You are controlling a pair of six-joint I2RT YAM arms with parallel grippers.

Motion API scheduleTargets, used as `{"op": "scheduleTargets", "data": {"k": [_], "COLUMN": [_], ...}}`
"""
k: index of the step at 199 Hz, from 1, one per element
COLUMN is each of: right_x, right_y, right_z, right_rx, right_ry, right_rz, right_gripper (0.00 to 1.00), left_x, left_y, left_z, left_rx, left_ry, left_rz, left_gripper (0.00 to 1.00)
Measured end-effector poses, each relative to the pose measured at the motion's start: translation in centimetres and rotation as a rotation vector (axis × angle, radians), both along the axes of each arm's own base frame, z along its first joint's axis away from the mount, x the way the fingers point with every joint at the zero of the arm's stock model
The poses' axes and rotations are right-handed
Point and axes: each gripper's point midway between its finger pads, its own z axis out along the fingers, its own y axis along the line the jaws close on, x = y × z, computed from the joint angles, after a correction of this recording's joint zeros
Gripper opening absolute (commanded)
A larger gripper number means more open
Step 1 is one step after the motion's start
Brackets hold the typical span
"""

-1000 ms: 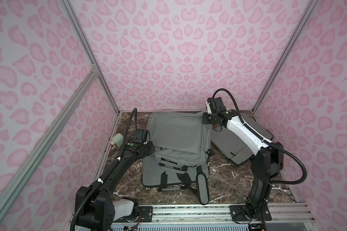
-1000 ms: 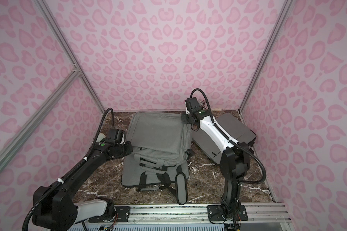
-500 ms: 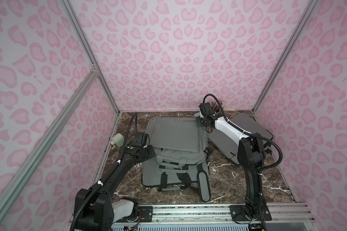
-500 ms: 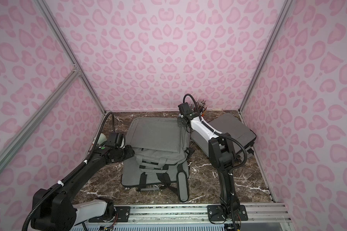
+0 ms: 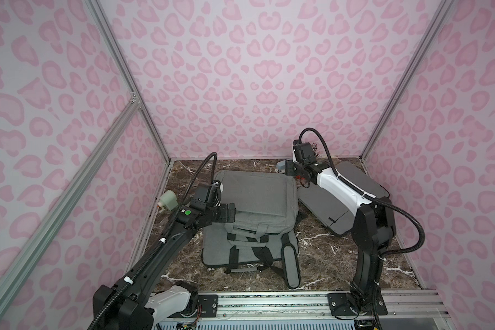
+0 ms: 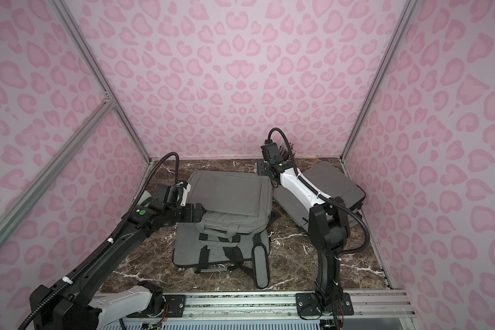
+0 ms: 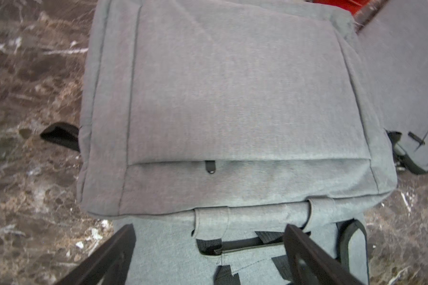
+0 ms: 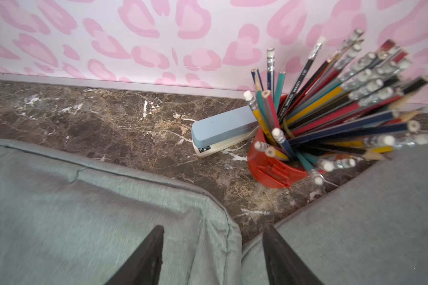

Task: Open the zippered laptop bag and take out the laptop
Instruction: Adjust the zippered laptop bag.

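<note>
A pale jar (image 5: 167, 200) is sitting far left on the bench (image 5: 326, 257). The laptop bag (image 5: 257, 197) is lying at centre. A stapler (image 8: 223, 130), pencil cup (image 8: 269, 170) and grey sleeve (image 5: 326, 211) are crowding its right side. The left gripper (image 7: 208, 234) is hanging wide apart and empty over the bag's handle (image 7: 252, 217). The right gripper (image 8: 213, 230) is hanging parted and empty above the bag's far corner.

A red cup (image 8: 269, 172) of pencils (image 8: 331, 116) (splayed outward) stands just beside a blue stapler (image 8: 223, 130).

Both top views look down from high at the front and see the whole marble floor (image 5: 326, 257). The left wrist camera sits close over the grey backpack (image 7: 232, 98), which lies just beyond the jaws of the left gripper (image 7: 208, 229). The right wrist camera faces the back wall, and the red pencil cup (image 8: 269, 170) stands beyond the jaws of the right gripper (image 8: 213, 227). All views share the backpack.
</note>
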Motion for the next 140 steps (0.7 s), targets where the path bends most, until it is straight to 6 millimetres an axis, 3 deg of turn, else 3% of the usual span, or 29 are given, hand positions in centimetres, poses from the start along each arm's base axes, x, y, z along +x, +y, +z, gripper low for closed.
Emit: {"op": "scheduleTargets", "data": {"k": [30,61,109,140], "right_x": [-3.6,-7.6,-13.2,-15.7], "right_y": [-0.9,-1.9,-2.6,-2.9], "right_z": [0.8,0.6,-0.3,-1.6], "right_rx": [0.021,0.048,0.111,0.14], "right_ry": [-0.017,-0.03,-0.053,-0.042], "right_rz": [0.046,0.1,0.182,0.206], "right_gripper": [0.81,0.84,0.86,0.87], "left_x": [-0.4,-2.1,-4.1,-4.6], "left_y": [-3.4,-7.7,-12.1,-12.9], "left_z": [0.7,0.2,-2.6,-4.9], "left_rx": [0.038,0.098,0.255,0.345], "left_ry": [-0.058,-0.112,-0.142,-0.131], "left_rz": [-0.233,-0.522,-0.836,-0.948], "left_gripper": [0.98,0.96,0.86,0.82]}}
